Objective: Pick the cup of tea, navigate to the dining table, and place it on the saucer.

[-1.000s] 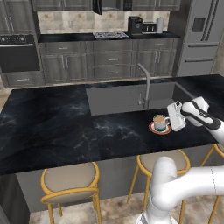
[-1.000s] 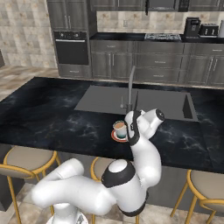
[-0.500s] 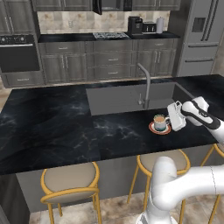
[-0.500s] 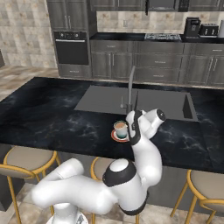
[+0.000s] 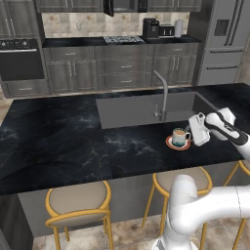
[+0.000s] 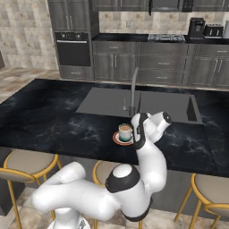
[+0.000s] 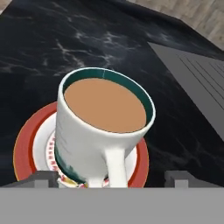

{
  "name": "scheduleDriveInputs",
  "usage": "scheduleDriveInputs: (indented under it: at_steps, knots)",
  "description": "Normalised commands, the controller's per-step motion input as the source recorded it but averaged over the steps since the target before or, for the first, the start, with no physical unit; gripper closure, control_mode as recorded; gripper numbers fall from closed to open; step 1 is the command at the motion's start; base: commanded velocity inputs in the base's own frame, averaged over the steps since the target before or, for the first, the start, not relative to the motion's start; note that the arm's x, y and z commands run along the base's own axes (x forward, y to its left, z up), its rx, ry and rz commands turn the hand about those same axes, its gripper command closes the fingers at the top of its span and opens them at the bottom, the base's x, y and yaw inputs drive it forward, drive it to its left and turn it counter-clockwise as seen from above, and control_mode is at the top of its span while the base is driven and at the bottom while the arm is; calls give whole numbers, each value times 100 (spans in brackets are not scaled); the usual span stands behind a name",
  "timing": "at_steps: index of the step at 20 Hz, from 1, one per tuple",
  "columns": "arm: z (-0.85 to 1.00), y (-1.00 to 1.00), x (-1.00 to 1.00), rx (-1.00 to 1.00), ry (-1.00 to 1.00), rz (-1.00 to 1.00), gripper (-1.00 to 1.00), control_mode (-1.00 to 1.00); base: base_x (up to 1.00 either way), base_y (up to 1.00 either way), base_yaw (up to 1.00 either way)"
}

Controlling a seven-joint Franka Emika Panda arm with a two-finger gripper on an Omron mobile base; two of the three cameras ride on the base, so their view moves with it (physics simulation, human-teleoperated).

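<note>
Even, soft rendered light w/ no glare, faint shadows under the dining table (image 5: 58, 141), base views low-res & a bit blurry, hand view sharper.

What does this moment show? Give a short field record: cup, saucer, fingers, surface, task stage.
cup: cup of tea upright on the saucer, handle toward the hand
saucer: saucer on the dining table, near the sink
fingers: fingers spread either side of the handle, gripper open, not holding
surface: dining table
task stage: cup placed on saucer
</note>
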Motion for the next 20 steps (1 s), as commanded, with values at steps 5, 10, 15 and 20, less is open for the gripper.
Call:
scheduleDriveInputs:
  at_steps: [5, 10, 15, 20]
  knots:
    - [61, -4, -34, 0, 0, 1, -100, -100, 0, 0, 0]
    - [65, 0, -91, -5, 0, 0, -100, -100, 0, 0, 0]
    - [58, 16, -100, -2, 0, -2, -100, -100, 0, 0, 0]
    - [44, 38, -100, -1, 0, -11, -100, -100, 0, 0, 0]
